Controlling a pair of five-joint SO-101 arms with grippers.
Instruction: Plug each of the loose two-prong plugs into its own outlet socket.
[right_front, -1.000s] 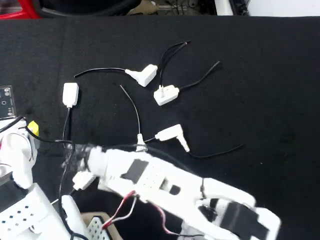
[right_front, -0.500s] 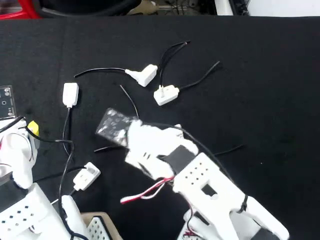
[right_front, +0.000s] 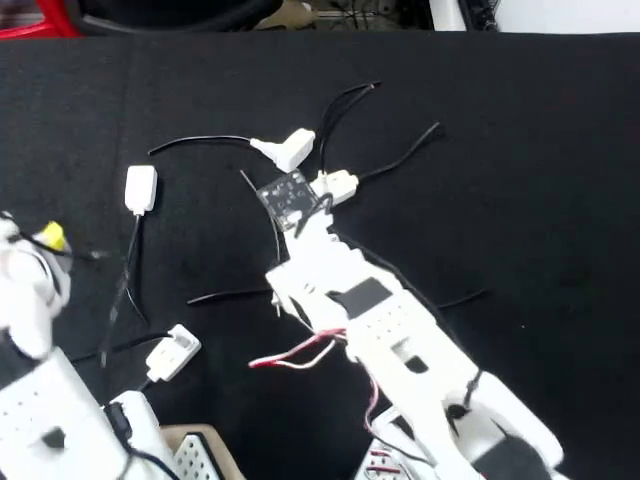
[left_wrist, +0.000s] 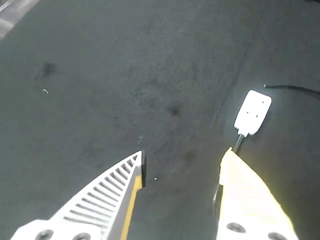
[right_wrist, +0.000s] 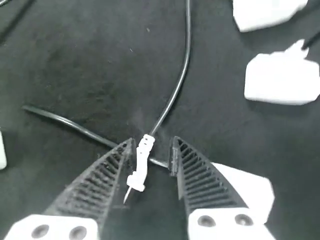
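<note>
Plug (right_wrist: 141, 164) — between spread right pincer (right_wrist: 151, 142) | left pincer (left_wrist: 183, 152) spread

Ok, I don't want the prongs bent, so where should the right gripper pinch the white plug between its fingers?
Pinch the white plug by its body, approaching as the right gripper is lined up now. It lies lengthwise between the open fingers, so they should close on its long sides, clear of the thin prong and the black cord at its ends.
</note>
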